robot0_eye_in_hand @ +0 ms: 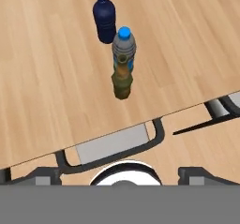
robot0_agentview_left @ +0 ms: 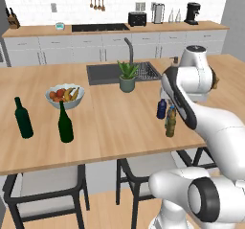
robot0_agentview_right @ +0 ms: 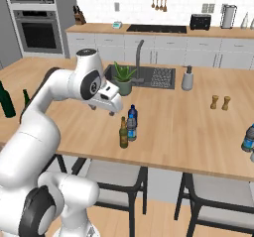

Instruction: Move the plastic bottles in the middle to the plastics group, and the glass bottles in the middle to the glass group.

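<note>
Hanging above the near edge of the desk (robot0_agentview_right: pixel 198 127), the claw (robot0_agentview_right: pixel 111 111) stood spread wide, its fingers holding nothing and touching nothing. Just beyond and below it, three small bottles clustered in the middle of the desk: the amber glass bottle (robot0_eye_in_hand: pixel 122 78) nearest the edge, a pale see-through bottle with a blue cap (robot0_eye_in_hand: pixel 124 47) right behind it, and the dark-blue plastic bottle (robot0_eye_in_hand: pixel 104 18) a little farther in, all upright. Off to the left stood the two green wine bottles (robot0_agentview_left: pixel 65 123), well apart from the claw, with a fruit bowl (robot0_agentview_left: pixel 65 95) behind them. A potted plant (robot0_agentview_right: pixel 122 79) and the sink (robot0_agentview_right: pixel 149 77) lay farther back; wooden shakers (robot0_agentview_right: pixel 220 102) and a grey soap dispenser (robot0_agentview_right: pixel 188 78) stood to the right. A bluish bottle (robot0_agentview_right: pixel 249 138) showed at the far right edge.
</note>
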Robot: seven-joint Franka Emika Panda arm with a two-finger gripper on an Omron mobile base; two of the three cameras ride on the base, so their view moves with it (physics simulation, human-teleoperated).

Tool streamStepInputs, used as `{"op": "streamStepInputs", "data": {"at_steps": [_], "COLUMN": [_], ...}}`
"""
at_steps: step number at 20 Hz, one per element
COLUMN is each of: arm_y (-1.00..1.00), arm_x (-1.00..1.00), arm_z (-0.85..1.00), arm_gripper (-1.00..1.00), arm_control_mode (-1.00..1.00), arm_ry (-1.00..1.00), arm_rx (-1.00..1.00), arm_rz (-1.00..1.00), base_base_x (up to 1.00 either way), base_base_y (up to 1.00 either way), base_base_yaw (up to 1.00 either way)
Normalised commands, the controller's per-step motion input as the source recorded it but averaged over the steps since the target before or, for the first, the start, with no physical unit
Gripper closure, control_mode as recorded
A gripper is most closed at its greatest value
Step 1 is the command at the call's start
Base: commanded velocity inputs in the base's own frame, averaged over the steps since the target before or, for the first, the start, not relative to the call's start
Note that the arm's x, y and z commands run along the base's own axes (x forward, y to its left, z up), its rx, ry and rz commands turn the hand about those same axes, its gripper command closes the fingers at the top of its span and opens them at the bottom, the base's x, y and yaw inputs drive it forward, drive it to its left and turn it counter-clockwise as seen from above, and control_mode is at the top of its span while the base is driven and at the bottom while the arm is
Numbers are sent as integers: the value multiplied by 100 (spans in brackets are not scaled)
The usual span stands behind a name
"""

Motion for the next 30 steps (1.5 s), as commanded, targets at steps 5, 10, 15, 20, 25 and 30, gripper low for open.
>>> {"op": "streamStepInputs", "data": {"at_steps": [5, 10, 15, 20, 25, 30], "arm_y": [-7, -2, -8, -9, -6, -12], "arm_x": [48, 17, 3, 14, 2, 6], "arm_z": [-36, -14, -18, -2, -5, -29], "arm_gripper": [-100, -100, -100, -100, -100, -100], "arm_control_mode": [-100, -100, -100, -100, -100, -100], "arm_ry": [-3, -19, -17, 17, 24, -2], "arm_rx": [0, 0, 0, -13, -14, 0], "arm_rz": [-2, 0, 2, 13, 14, 8], "base_base_x": [0, 0, 0, 0, 0, 0], "base_base_y": [0, 0, 0, 0, 0, 0], "base_base_yaw": [0, 0, 0, 0, 0, 0]}}
